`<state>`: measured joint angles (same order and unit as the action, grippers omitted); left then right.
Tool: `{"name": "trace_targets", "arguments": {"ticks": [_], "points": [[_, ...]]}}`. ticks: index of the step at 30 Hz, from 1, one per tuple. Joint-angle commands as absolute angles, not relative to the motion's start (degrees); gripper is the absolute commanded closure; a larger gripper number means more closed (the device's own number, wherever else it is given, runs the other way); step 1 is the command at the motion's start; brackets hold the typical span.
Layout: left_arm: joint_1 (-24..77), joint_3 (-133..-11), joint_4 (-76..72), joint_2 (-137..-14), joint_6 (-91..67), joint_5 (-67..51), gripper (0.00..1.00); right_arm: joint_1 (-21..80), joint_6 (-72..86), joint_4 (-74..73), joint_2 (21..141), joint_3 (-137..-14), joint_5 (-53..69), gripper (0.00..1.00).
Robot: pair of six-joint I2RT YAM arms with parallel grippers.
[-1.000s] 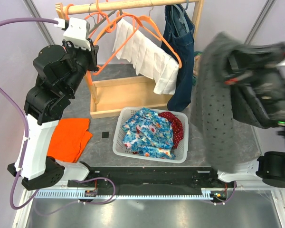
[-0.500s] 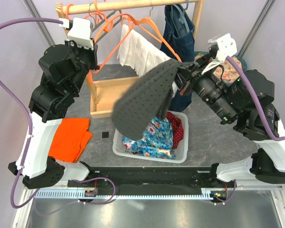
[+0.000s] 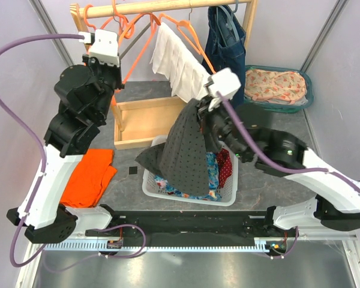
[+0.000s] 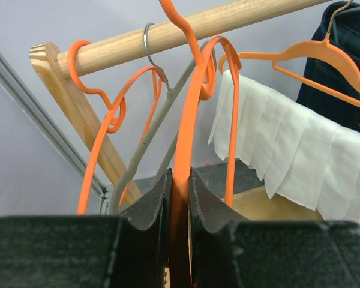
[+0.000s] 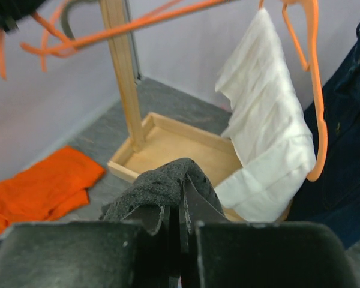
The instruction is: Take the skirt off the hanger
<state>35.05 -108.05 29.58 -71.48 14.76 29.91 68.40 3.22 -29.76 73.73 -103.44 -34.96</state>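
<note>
Above the white basket (image 3: 151,187) on the bench (image 3: 270,180), a grey dotted skirt (image 3: 189,153) is hanging free.
Its hem is draping onto the clothes in the basket. An orange hanger (image 4: 189,120) is being clamped by the narrow left pincer (image 4: 180,192), while the right pincer (image 5: 180,210) is pinching the skirt's top fold tightly.

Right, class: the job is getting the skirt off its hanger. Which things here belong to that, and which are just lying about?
Part of the job:
- grey dotted skirt
- right gripper, pinching it
- orange hanger
- left gripper, clamped on it

Lying about:
- white pleated garment
- denim garment
- orange cloth
- teal tub
</note>
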Motion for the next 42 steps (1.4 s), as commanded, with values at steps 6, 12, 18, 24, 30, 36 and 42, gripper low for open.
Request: {"name": "trace_targets", "arguments": {"ticks": [6, 12, 18, 24, 30, 36, 42], "points": [[34.89, -105.03, 11.61, -74.53, 24.87, 35.07, 0.98, 67.85, 4.75, -25.23, 72.25, -95.02, -41.56, 1.0], [34.89, -105.47, 7.74, -77.52, 26.28, 35.59, 0.98, 67.85, 3.26, -23.47, 72.16, -91.51, -55.16, 1.0], [34.19, -104.24, 3.79, -80.41, 28.21, 36.74, 0.98, 68.2, -2.37, -18.55, 71.11, -88.86, -62.22, 1.0], [32.43, -104.15, 3.16, -82.7, 27.16, 36.47, 0.98, 68.29, -0.28, -19.24, 66.97, -88.6, -61.09, 1.0], [30.41, -104.5, 3.08, -84.55, 25.84, 36.3, 0.98, 68.29, 7.28, -28.82, 69.08, -81.84, -53.12, 1.0], [29.27, -104.15, 3.16, -85.25, 25.14, 35.42, 0.98, 68.29, 19.94, -28.3, 73.29, -67.43, -43.86, 1.0], [28.56, -104.41, 3.6, -86.75, 25.05, 33.14, 0.98, 68.29, 27.33, -22.59, 82.34, -58.45, -38.41, 1.0]]}}
